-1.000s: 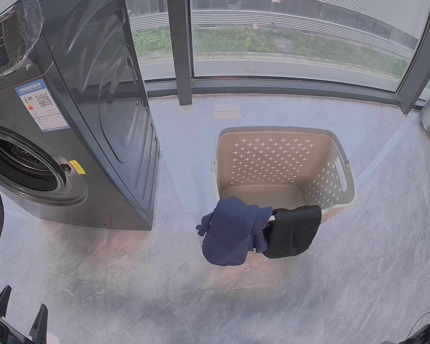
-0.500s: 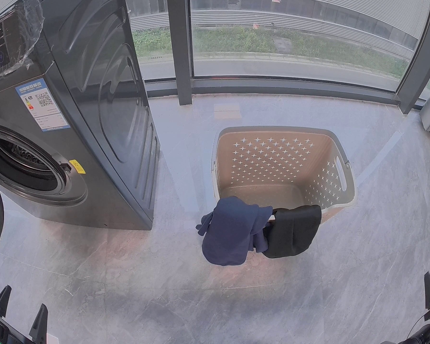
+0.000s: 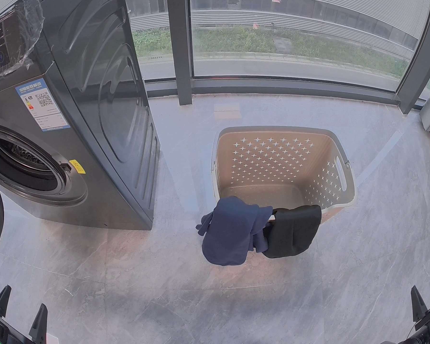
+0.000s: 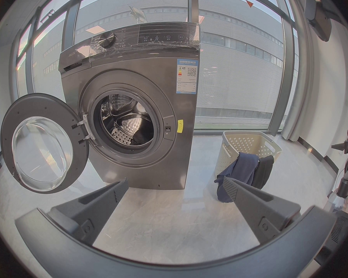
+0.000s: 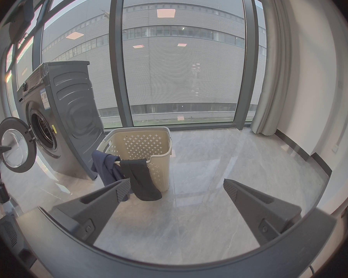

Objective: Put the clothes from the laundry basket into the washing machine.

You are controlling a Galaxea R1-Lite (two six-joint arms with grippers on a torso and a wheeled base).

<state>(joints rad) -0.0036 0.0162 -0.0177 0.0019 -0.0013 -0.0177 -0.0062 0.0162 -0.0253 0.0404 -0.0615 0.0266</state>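
your left pincer (image 4: pixel 174 182) and right pincer (image 5: pixel 176 182) gape wide, empty; blue cloth (image 3: pixel 227 232) and black cloth (image 3: pixel 291 230) drape the basket (image 3: pixel 282 130) near rim.

Glossy pale grey marble-look tiled floor (image 3: pixel 129 273) underfoot. Tall curved glass window wall (image 3: pixel 296 25) in dark grey metal frames (image 3: pixel 179 39), daylight through it. Beyond, strip of green grass (image 3: pixel 272 41) and grey ribbed building facade (image 5: pixel 181 70). Pale grey hanging curtain (image 5: pixel 272 78) beside plain white wall (image 5: pixel 328 78).

The washing machine (image 4: pixel 170 97), door (image 4: pixel 42 143) open, stands near the laundry basket (image 4: pixel 251 143) draped with clothes (image 4: pixel 241 170).
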